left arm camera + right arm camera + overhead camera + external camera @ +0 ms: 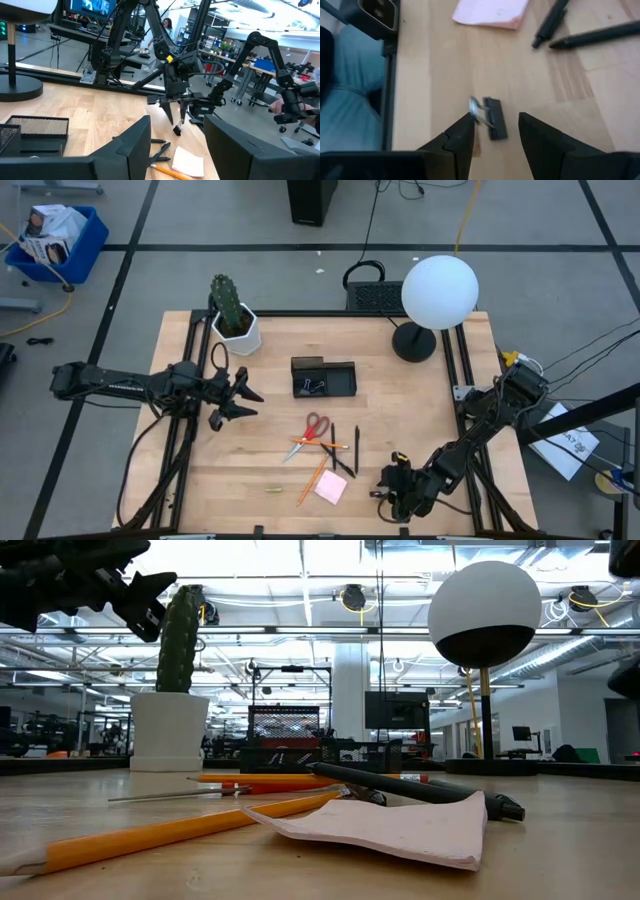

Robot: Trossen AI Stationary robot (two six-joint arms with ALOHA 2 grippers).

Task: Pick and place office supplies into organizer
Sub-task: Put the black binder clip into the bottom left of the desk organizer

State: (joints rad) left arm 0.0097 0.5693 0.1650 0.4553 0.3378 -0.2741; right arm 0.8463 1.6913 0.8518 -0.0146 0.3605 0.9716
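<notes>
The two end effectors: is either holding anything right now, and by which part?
Neither. The right end effector is open above a small black clip on the table; the left end effector hangs open and empty.

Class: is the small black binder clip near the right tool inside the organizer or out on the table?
Out: the small black binder clip lies on the wooden table.

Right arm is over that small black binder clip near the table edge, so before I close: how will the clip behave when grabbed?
The binder clip looks tiny and light, so it may skid on the smooth wood if one finger touches first. Its thin wire handle sticks out sideways and could pivot, twisting the clip. The right end effector is open directly above it, which favours a centred pinch.
</notes>
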